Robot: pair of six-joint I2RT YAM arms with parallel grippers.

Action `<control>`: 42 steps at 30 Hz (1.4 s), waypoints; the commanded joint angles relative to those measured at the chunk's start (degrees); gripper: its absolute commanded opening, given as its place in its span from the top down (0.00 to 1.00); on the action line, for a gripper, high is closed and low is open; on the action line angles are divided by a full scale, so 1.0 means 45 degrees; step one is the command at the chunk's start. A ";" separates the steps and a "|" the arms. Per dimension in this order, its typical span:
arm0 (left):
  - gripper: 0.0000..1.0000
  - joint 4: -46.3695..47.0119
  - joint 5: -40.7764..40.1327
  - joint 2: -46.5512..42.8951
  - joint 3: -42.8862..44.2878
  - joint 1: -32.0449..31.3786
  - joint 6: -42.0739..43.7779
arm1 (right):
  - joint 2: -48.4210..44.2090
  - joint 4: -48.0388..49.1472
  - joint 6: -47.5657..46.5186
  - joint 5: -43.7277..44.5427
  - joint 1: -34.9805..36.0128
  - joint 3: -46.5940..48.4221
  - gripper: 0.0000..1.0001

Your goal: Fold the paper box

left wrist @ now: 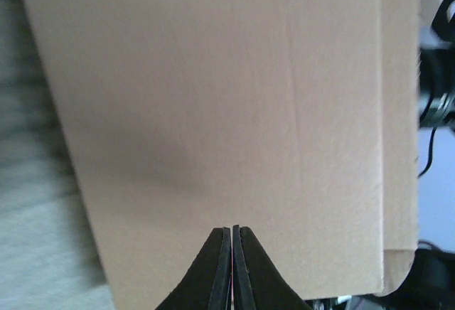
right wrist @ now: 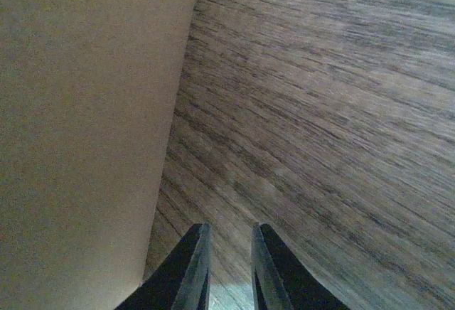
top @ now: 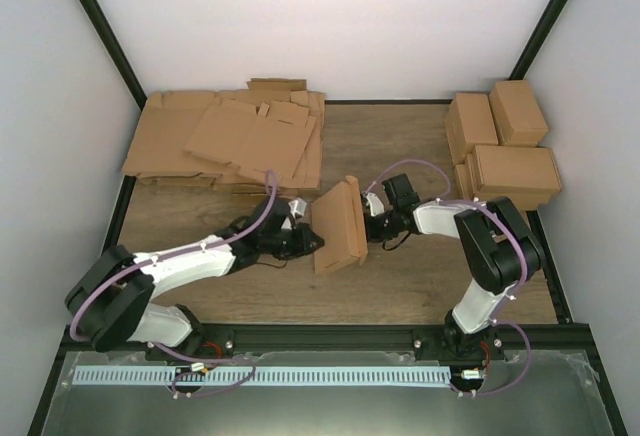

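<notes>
The paper box (top: 338,224), plain brown cardboard, stands on edge in the middle of the table, between the two arms. My left gripper (top: 311,240) is shut with nothing between its fingers, and its tip sits at the box's left face. In the left wrist view that face (left wrist: 227,111) fills the picture just beyond the closed left gripper (left wrist: 232,229). My right gripper (top: 371,224) is at the box's right side. In the right wrist view the right gripper (right wrist: 231,228) is open a small way over bare table, holding nothing, with a box panel (right wrist: 78,125) to its left.
A heap of flat cardboard sheets (top: 230,141) lies at the back left. Several folded boxes (top: 505,146) are stacked at the back right. The wooden table (top: 400,276) is bounded by a black frame rail (top: 330,336) at the near edge.
</notes>
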 commanded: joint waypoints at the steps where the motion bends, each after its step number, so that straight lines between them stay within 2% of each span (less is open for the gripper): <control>1: 0.96 -0.2005 -0.0397 -0.0913 0.0589 0.1224 0.1366 | 0.0414 0.0407 0.0153 -0.0421 0.0135 0.0555 0.82; 4: 0.95 -0.2900 -0.0280 -0.1242 0.0596 0.2202 0.2029 | 0.0549 0.0480 0.0193 -0.0531 0.0147 0.0627 0.82; 7: 0.94 -0.3453 -0.0500 -0.1183 0.0459 0.2430 0.2410 | 0.0603 0.0482 0.0201 -0.0553 0.0191 0.0719 0.82; 16: 0.93 -0.1555 0.0276 0.0198 -0.1151 0.2224 0.2117 | 0.0981 -0.0201 0.0009 0.0334 0.0813 0.1731 0.81; 29: 0.93 -0.0914 -0.0065 0.1682 0.0067 0.0087 0.1390 | 0.1794 -0.0483 -0.0048 0.0800 0.2158 0.2955 0.81; 42: 0.94 0.0185 -0.0856 0.1882 0.0143 -0.1755 -0.0054 | 0.1770 -0.0941 -0.1752 -0.0179 0.2629 0.3031 0.81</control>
